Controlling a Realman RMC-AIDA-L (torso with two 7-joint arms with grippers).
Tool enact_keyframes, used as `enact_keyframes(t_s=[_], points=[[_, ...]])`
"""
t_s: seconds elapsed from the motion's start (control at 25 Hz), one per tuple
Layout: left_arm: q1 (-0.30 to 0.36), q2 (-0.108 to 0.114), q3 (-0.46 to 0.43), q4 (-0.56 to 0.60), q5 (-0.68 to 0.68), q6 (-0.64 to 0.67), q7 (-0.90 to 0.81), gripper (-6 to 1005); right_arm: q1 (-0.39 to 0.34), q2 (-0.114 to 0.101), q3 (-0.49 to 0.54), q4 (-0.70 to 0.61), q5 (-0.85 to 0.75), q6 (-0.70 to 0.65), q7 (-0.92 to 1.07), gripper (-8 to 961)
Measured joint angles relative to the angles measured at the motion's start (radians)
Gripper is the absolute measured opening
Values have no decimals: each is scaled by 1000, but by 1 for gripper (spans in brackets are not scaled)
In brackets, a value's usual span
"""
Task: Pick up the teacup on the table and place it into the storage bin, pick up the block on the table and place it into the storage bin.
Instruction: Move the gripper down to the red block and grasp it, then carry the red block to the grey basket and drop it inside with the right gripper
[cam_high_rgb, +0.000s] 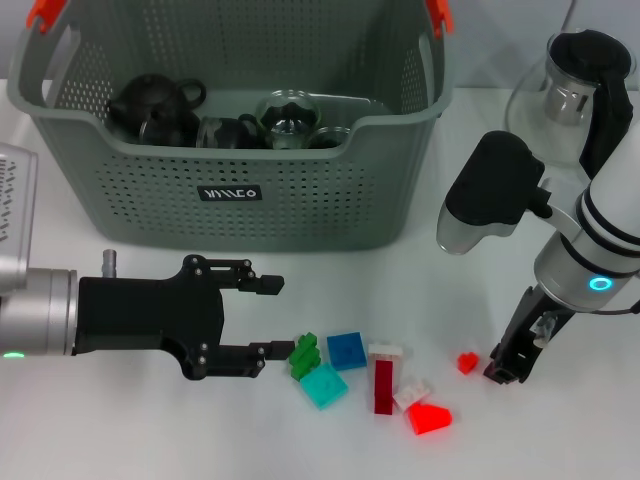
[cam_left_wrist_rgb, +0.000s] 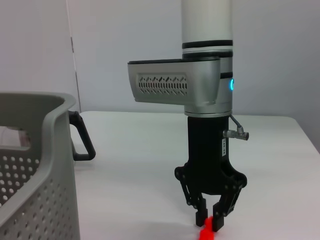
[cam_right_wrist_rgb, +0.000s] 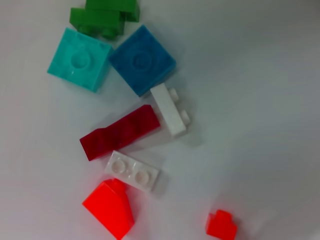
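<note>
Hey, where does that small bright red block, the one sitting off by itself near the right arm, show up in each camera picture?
Head view: the small red block lies on the table just left of the right pincer.
Left wrist view: it sits at the bottom edge, at the right pincer's tips.
Right wrist view: near the bottom edge, apart from the cluster.
Shared landmark: the right pincer in the head and left wrist views; the red wedge block in the head and right wrist views.

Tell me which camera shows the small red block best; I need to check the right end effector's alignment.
The left wrist view: it shows the right end effector side-on, closing at table level beside the small red block. The head view shows the block beside it; the right wrist view shows the block alone.
</note>
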Motion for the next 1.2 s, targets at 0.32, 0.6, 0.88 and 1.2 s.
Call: enact_keyframes(t_s=[0.32, 0.6, 0.88, 1.2], points=[[-1, 0, -4, 0, 0, 0, 0, 674, -9, -5, 11, -28, 0, -21, 0, 187], [0, 1, -11, 0, 0, 8, -1, 674, -46, -8, 136, -223, 40, -211, -9, 176], [0, 1, -11, 0, 0, 10, -2, 674, 62, -9, 375, -480, 259, -407, 26, 177], [-1, 2, -11, -2, -1, 12, 0, 675, 240, -10, 441, -380, 172, -78, -13, 176]])
